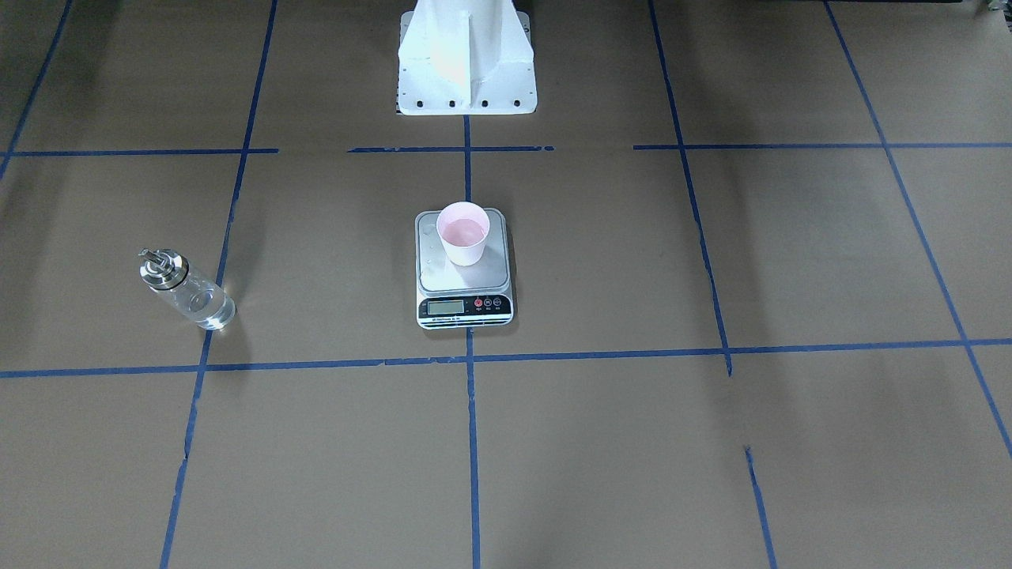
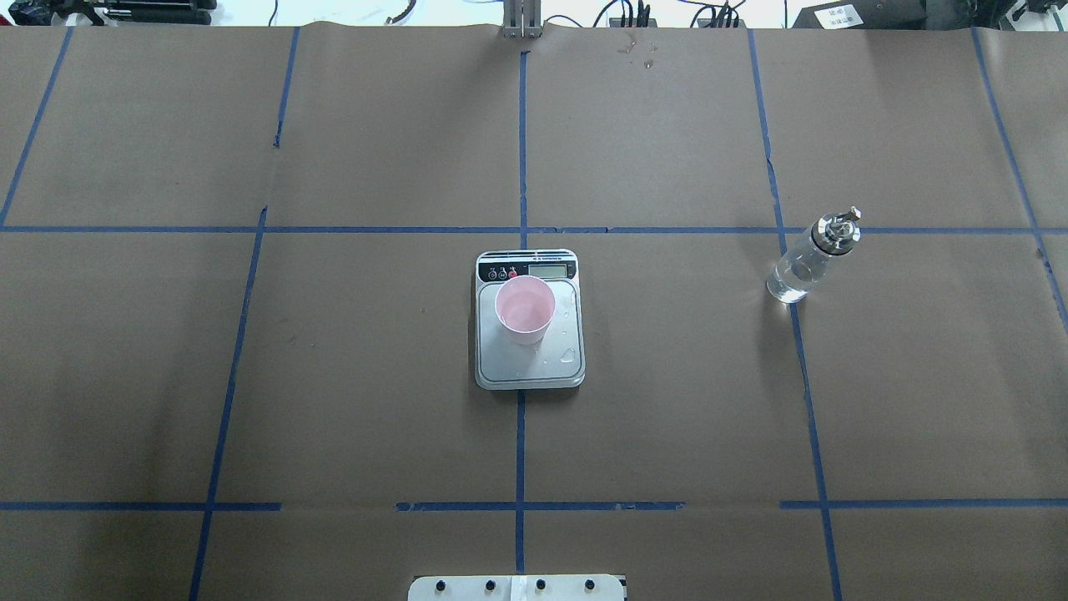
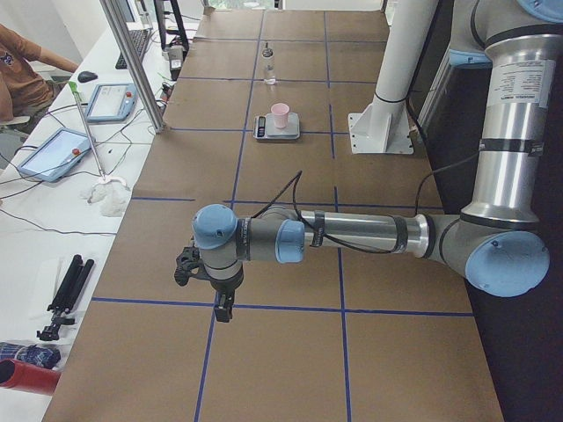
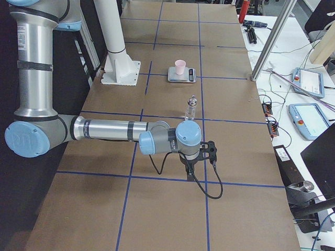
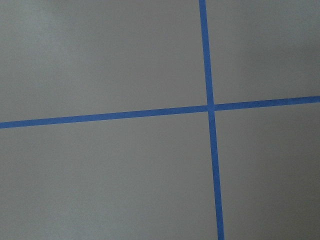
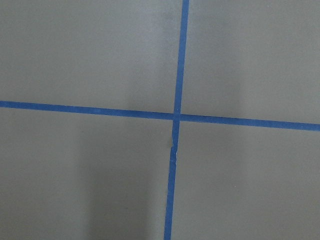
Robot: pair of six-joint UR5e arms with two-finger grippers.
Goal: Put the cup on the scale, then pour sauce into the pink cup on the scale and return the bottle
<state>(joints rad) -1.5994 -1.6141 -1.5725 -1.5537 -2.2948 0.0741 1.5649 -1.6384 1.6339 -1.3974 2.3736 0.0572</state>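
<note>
The pale pink cup (image 1: 463,234) stands upright on the silver scale (image 1: 466,276) at the table's middle; both also show in the overhead view, cup (image 2: 525,310) on scale (image 2: 529,371). The clear glass bottle (image 1: 186,291) with its silver spout cap stands upright on the table on my right side, apart from the scale (image 2: 805,260). It holds clear sauce. My left gripper (image 3: 227,308) hangs over the table's left end, far from the scale. My right gripper (image 4: 189,170) hangs over the right end, short of the bottle (image 4: 191,109). I cannot tell whether either is open or shut.
Brown paper with blue tape lines (image 2: 521,451) covers the table. A few water drops (image 2: 567,356) lie on the scale's platform. The white robot base (image 1: 465,59) stands behind the scale. Both wrist views show only paper and a tape cross (image 5: 210,106).
</note>
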